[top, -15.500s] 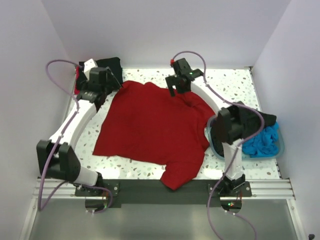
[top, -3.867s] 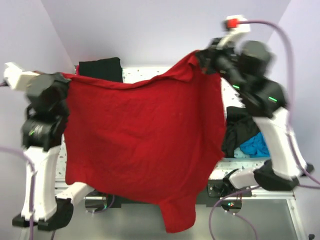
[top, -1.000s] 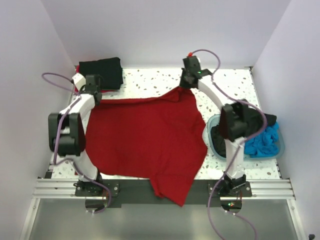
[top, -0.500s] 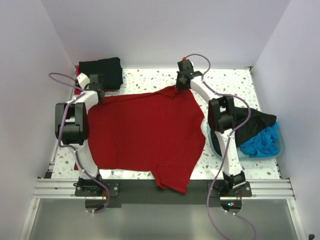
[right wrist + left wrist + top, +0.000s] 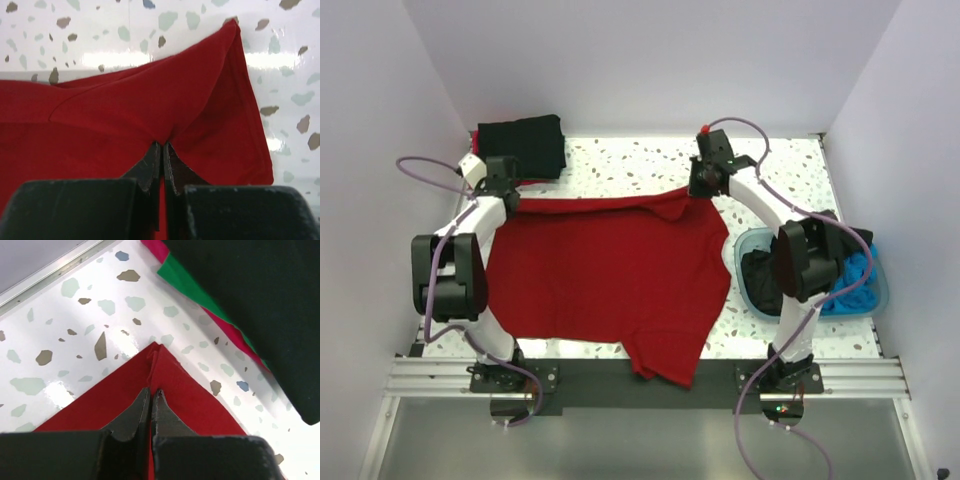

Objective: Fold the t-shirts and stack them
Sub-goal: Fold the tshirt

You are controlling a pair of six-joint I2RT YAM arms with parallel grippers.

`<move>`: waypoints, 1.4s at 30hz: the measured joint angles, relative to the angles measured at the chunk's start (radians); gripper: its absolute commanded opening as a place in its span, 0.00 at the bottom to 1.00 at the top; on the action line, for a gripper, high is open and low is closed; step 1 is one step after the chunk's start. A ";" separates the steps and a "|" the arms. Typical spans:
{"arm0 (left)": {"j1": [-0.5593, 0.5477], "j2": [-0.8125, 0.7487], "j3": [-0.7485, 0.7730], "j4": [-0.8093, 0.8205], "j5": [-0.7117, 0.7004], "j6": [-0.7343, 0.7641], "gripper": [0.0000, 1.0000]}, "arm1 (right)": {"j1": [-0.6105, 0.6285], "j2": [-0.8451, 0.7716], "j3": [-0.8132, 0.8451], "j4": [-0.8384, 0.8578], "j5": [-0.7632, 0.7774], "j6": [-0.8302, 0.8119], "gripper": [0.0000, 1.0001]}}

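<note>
The dark red t-shirt (image 5: pixel 605 270) lies spread flat on the speckled table, its far edge stretched straight between my two grippers. My left gripper (image 5: pixel 506 200) is shut on its far left corner (image 5: pixel 157 357). My right gripper (image 5: pixel 703 190) is shut on the far right part of that edge, and the red cloth (image 5: pixel 150 100) bunches at the jaw tips (image 5: pixel 162 146). In the left wrist view the jaw tips (image 5: pixel 151 391) pinch the red cloth. One sleeve (image 5: pixel 665 360) hangs over the table's near edge.
A folded stack sits at the far left corner, a black shirt (image 5: pixel 520 145) on top, with green (image 5: pixel 185 282) and red (image 5: pixel 235 335) layers under it. At the right stands a teal basin (image 5: pixel 748 298) holding a black shirt (image 5: pixel 760 275) and a blue one (image 5: pixel 855 280).
Both grippers have moved apart and slightly nearer, the right one going right. The shirt's far edge is now pulled straight and the cloth lies flatter.
</note>
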 measured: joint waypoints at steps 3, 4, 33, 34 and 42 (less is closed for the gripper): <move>0.010 -0.008 -0.015 -0.009 0.002 0.000 0.00 | 0.011 -0.068 -0.082 0.004 -0.003 0.000 0.00; 0.013 -0.010 -0.021 -0.016 0.005 0.000 0.00 | 0.018 -0.093 -0.115 0.003 -0.003 0.000 0.00; 0.065 -0.063 -0.093 -0.267 0.023 -0.018 0.25 | 0.222 -0.375 -0.503 -0.040 0.106 0.184 0.16; 0.066 -0.063 -0.093 -0.277 0.022 -0.020 0.40 | 0.223 -0.375 -0.509 -0.040 0.101 0.185 0.21; 0.076 -0.078 -0.067 -0.397 -0.031 -0.051 1.00 | 0.248 -0.407 -0.522 -0.086 0.052 0.132 0.80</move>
